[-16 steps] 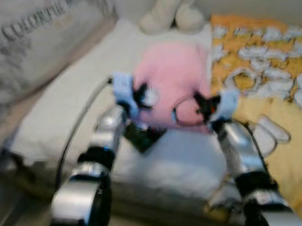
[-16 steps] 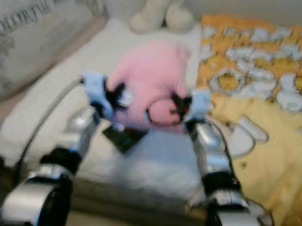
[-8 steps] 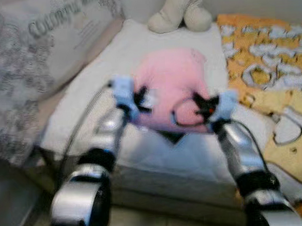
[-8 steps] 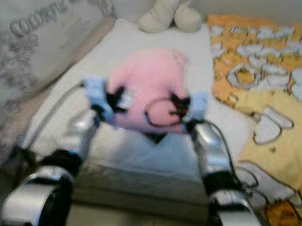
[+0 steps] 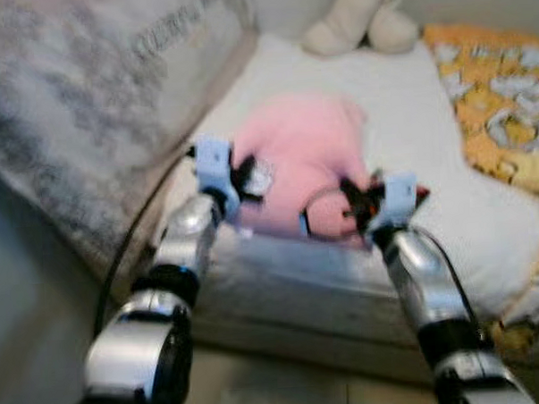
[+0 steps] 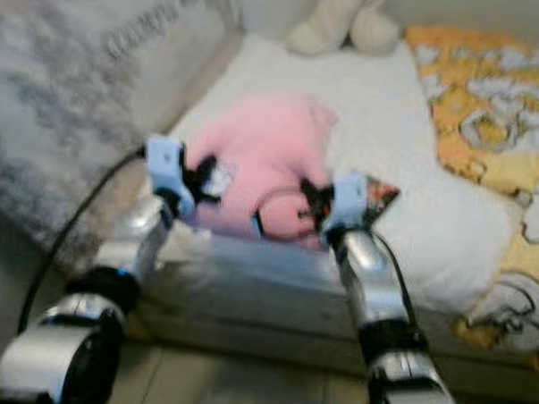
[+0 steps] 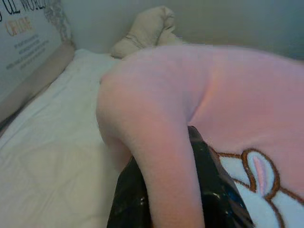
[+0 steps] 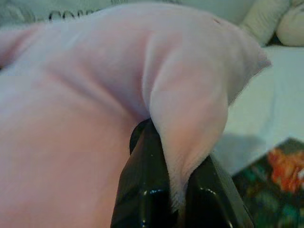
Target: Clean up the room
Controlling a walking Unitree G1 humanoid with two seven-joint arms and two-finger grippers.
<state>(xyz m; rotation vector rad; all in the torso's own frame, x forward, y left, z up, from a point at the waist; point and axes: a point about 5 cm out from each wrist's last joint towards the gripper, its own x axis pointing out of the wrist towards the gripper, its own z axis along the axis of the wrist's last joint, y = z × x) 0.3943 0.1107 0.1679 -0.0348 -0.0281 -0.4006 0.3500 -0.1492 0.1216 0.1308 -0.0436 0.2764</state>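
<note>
Both your left gripper (image 5: pixel 242 178) and right gripper (image 5: pixel 355 207) have fingers pinched on folds of the pink plush pillow (image 5: pixel 299 169) near the bed's (image 5: pixel 408 97) front edge, so uneven pulling could slip one fold free.

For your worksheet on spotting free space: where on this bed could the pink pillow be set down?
Free: white mattress between the pink pillow and cream plush toy.

Crowded: the near edge, where left gripper and right gripper pinch the pillow; patterned cushion alongside; yellow blanket opposite.
</note>
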